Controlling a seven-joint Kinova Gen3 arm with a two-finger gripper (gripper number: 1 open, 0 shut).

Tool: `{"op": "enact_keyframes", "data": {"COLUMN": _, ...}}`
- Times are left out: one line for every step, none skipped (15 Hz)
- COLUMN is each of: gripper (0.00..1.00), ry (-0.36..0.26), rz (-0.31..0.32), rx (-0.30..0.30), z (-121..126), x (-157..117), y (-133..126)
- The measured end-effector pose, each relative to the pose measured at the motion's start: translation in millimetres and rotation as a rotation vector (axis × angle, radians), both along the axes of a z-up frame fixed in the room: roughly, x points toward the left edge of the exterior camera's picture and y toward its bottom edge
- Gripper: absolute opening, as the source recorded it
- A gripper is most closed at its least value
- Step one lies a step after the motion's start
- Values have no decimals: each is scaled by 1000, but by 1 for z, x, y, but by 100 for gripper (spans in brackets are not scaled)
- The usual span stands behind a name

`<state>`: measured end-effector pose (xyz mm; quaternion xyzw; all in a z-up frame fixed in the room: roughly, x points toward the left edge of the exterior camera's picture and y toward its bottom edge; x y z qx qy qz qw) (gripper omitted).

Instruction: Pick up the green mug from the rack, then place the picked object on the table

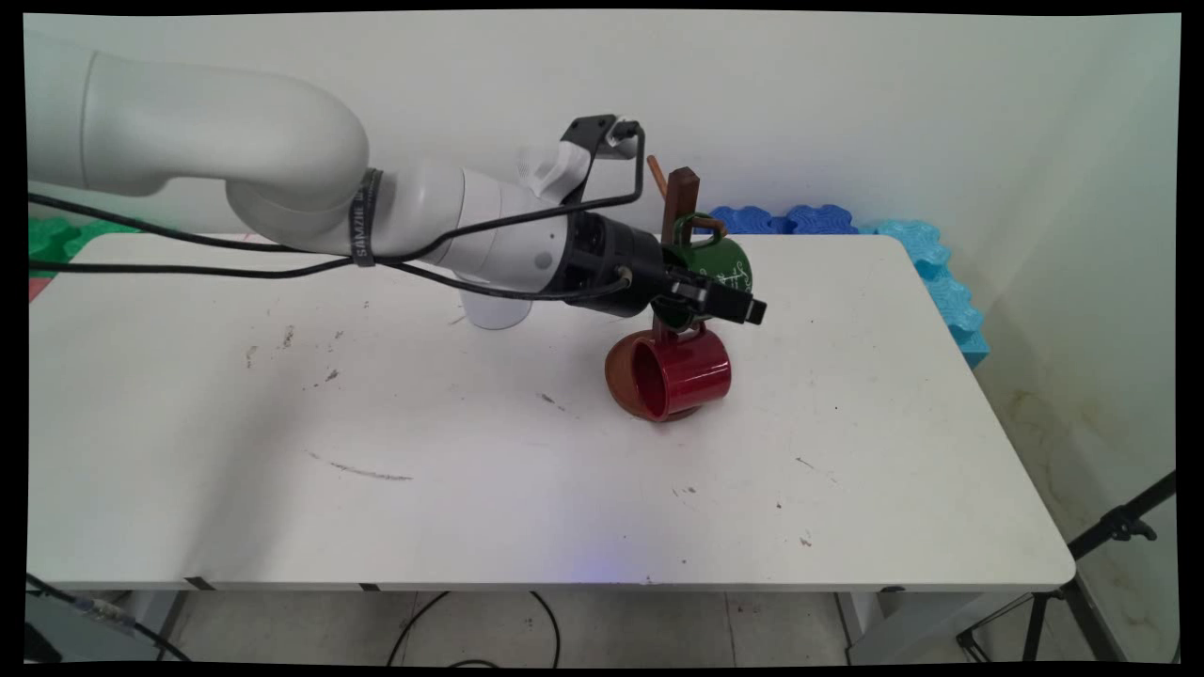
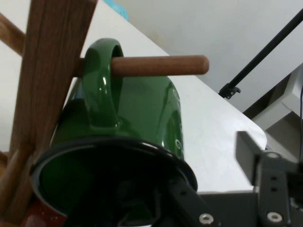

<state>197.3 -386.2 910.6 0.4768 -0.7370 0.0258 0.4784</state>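
We see the black two-finger claw [image 1: 724,299] reaching in from the left, its fingers spread, one finger [image 2: 180,201] inside the mouth of a green mug [image 1: 720,263] and the other finger [image 2: 265,165] standing free outside the mug's wall, so it straddles the rim without yet pinching it, as far as we can tell. The mug hangs by its handle [image 2: 102,82] on a horizontal wooden peg [image 2: 161,66] of a dark wooden mug rack [image 1: 679,202]; the mouth faces the claw, and the peg's free end points away from the post toward the right of the hand view. Just below, a red mug [image 1: 670,373] hangs on its side against the rack's lower part, mouth turned to the left. The rack stands on the far middle of the white worktop [image 1: 470,489]. Behind it, blue foam mats [image 1: 903,244] line the wall, with green ones [image 1: 52,235] at the far left.
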Motion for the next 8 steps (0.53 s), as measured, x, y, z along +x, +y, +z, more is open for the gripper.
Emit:
{"op": "enact_keyframes", "data": {"gripper": 0, "ry": 0, "rz": 0, "rx": -5, "z": -1, "x": 0, "y": 0}}
{"op": "enact_keyframes", "data": {"gripper": 0, "ry": 0, "rz": 1, "rx": -10, "z": -2, "x": 0, "y": -1}}
{"op": "enact_keyframes", "data": {"gripper": 0, "ry": 0, "rz": 1, "rx": -14, "z": -3, "x": -1, "y": -1}}
{"op": "enact_keyframes", "data": {"gripper": 0, "ry": 1, "rz": 1, "rx": -18, "z": -3, "x": 0, "y": -1}}
{"op": "enact_keyframes", "data": {"gripper": 0, "ry": 2, "rz": 2, "rx": -22, "z": -3, "x": 0, "y": -1}}
{"op": "enact_keyframes", "data": {"gripper": 0, "ry": 3, "rz": 2, "rx": -25, "z": -4, "x": 0, "y": -1}}
{"op": "enact_keyframes", "data": {"gripper": 0, "ry": 4, "rz": 4, "rx": -28, "z": -4, "x": 1, "y": -1}}
{"op": "enact_keyframes", "data": {"gripper": 0, "ry": 6, "rz": 3, "rx": -32, "z": -4, "x": 1, "y": -1}}
